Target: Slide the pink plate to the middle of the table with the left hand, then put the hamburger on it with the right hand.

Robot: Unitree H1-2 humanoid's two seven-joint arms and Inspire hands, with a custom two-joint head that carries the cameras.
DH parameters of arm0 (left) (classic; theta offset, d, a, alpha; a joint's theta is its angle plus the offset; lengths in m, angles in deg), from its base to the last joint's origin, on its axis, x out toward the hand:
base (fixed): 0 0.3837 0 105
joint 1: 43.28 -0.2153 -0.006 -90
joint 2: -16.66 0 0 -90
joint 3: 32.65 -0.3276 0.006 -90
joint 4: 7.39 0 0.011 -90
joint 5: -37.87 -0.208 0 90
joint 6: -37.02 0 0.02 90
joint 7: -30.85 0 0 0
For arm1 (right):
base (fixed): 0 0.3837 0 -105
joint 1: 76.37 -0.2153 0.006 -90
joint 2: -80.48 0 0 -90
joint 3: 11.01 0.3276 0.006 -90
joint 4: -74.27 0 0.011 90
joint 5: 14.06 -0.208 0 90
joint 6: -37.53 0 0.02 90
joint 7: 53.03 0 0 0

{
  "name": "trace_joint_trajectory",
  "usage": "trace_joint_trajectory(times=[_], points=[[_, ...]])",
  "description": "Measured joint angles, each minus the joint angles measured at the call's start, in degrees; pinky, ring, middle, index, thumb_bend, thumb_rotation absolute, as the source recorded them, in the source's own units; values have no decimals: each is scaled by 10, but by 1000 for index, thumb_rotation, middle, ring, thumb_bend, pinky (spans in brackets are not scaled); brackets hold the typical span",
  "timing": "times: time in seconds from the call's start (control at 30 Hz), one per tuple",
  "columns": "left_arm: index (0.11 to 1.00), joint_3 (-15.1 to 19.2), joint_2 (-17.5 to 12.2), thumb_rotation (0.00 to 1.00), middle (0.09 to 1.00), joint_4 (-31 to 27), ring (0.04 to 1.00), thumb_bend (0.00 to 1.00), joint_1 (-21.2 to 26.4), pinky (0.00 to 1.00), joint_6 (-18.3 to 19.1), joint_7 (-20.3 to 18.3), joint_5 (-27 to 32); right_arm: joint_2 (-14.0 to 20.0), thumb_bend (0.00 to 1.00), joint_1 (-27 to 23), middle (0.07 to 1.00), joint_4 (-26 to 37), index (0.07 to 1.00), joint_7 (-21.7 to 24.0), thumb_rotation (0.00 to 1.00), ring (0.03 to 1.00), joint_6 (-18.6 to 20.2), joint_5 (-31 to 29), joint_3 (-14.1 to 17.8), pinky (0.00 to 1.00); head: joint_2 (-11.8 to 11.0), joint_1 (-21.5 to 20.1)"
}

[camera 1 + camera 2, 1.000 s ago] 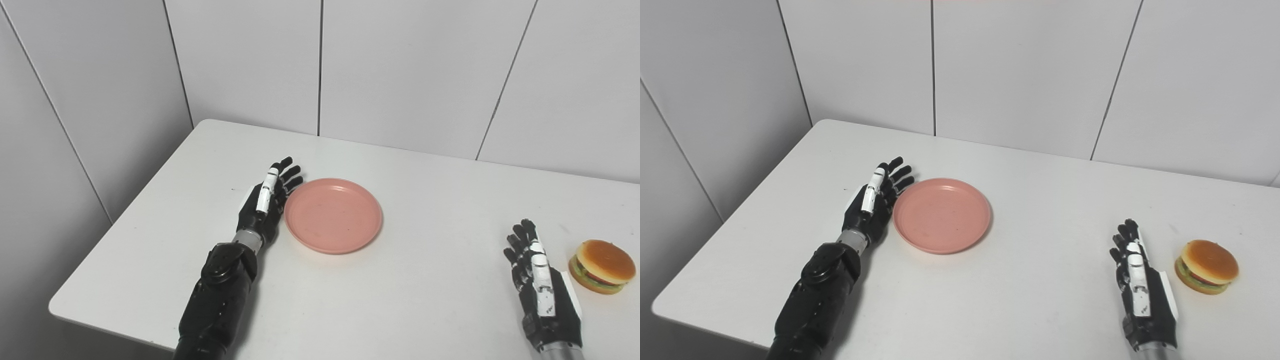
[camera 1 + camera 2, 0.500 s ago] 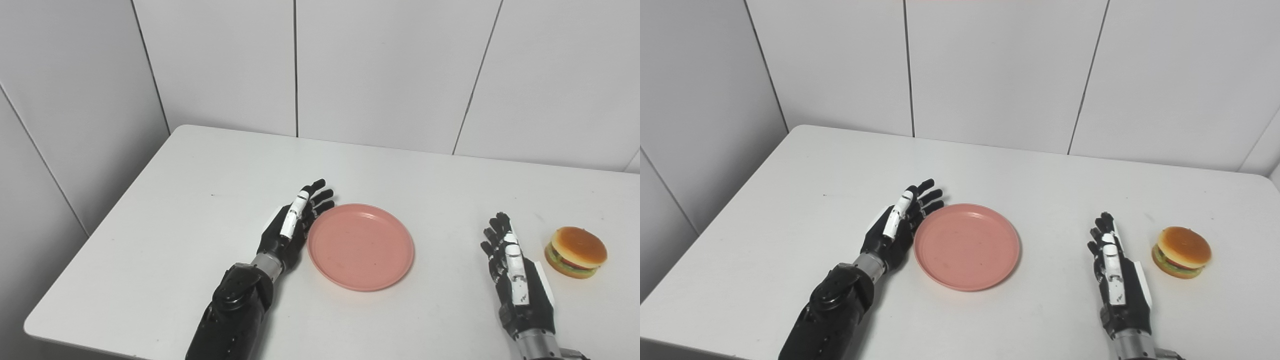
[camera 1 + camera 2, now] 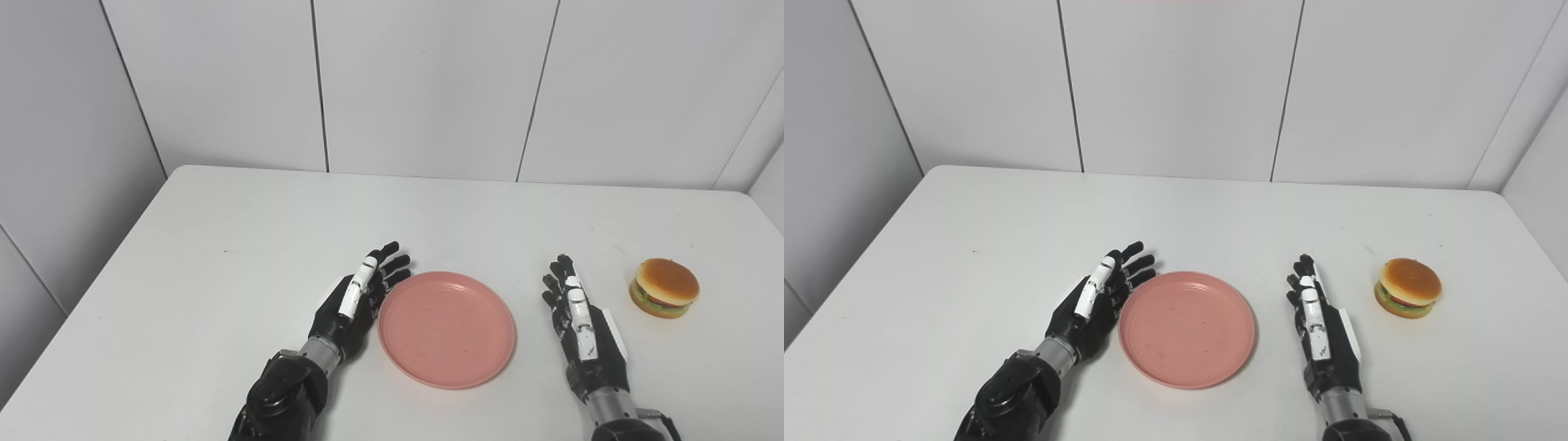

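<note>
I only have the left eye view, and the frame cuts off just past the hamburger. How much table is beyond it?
Observer: In the right eye view the table edge shows from the far corner down nearly level with the hamburger, with a strip of bare table between them.
Operator: Anything beside that edge?
Observer: A side wall runs along it. I see no gap between the two.
</note>
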Motion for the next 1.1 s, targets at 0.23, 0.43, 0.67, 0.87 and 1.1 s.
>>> trace_joint_trajectory(times=[0.23, 0.43, 0.67, 0.87, 1.1], points=[[925, 8, 3, 1000, 926, 0, 921, 372, -1, 911, 3, -5, 5, 0, 372, 0, 988, 0, 997, -1, 1000, 976, 0, 3, 0, 1000, 4, -19], [930, 13, 5, 1000, 928, -1, 923, 369, -4, 915, 3, -6, 11, 2, 376, 1, 978, 4, 985, -4, 1000, 976, 0, 1, 5, 993, 7, -46], [923, 19, 5, 1000, 922, -5, 918, 354, -6, 930, 3, -5, 11, 7, 387, 11, 981, 27, 989, -4, 991, 973, 7, 2, 5, 998, 7, -83], [925, 25, 3, 1000, 923, -5, 916, 358, -7, 932, 3, -6, 11, 29, 501, -6, 935, 58, 943, -15, 892, 926, 11, 31, 8, 933, 1, -120], [941, 42, -5, 1000, 936, 1, 927, 351, -7, 941, 0, -20, 21, 48, 693, -37, 881, 115, 905, -42, 942, 860, 30, 126, -3, 862, -13, -177]])
